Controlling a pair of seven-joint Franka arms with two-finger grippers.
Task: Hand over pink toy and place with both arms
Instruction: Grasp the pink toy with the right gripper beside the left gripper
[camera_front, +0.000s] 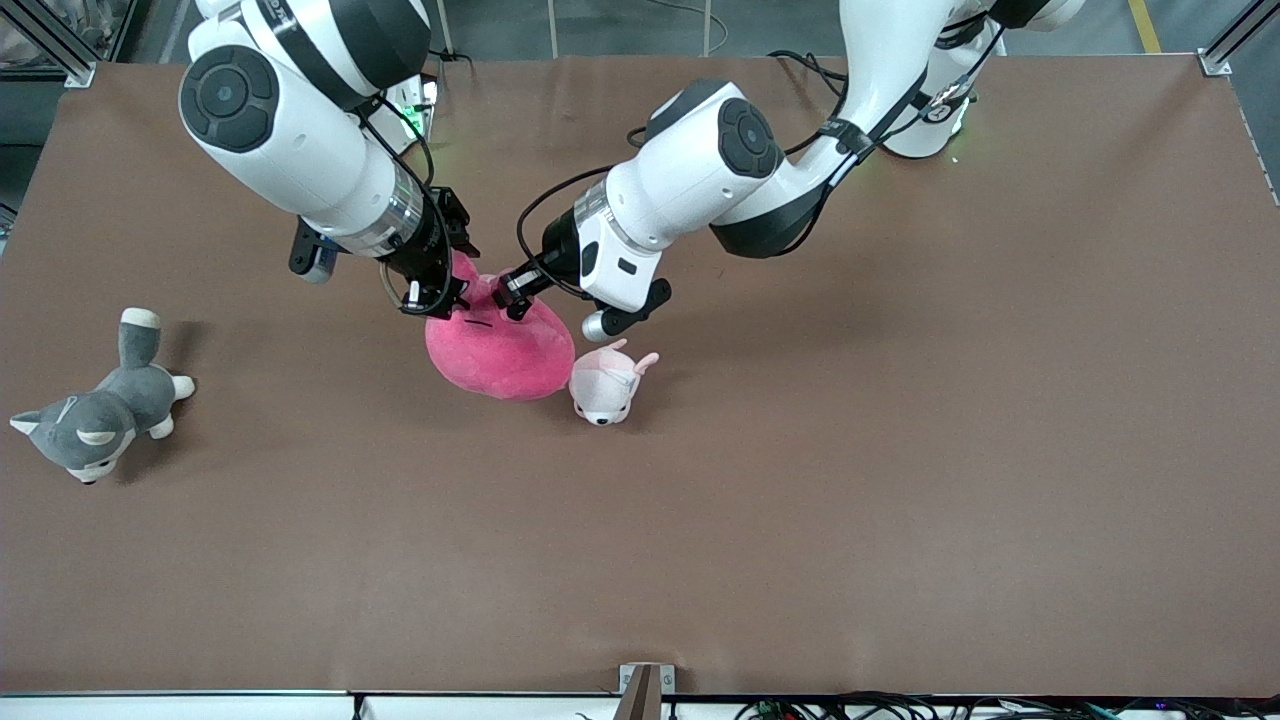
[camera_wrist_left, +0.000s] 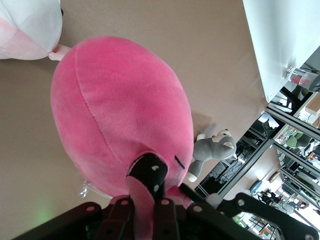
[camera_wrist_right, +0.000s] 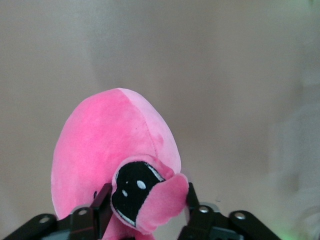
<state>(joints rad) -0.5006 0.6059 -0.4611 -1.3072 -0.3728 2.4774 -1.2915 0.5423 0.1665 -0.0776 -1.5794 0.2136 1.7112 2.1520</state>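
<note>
1. Pink and fuzzy — the pink toy (camera_front: 500, 350) is a round, squishy blob. It hangs by its top between the two grippers, and I cannot tell if its bottom touches the table (camera_front: 900, 500).
2. It looks soft and light. It will squash when pinched and should not break or slip much. The best place to grab is a bunched-up bit of fuzz near the top, by the dark eyes.
3. The left gripper (camera_front: 515, 296) is at the top of the pink toy, pinched tight on a fold of it beside one eye.
4. The right gripper (camera_front: 437, 292) is also at the top of the pink toy. Its fingers (camera_wrist_right: 102, 202) sit on both sides of a pink bump with an eye on it — they look snug on the fuzz, but I cannot tell if they grip yet.
5. A small pale pink plush (camera_front: 607, 384) lies just beside the pink toy, toward the left arm's end of the table.
6. A grey dog plush (camera_front: 95, 415) lies well apart from the pink toy, toward the right arm's end.
</note>
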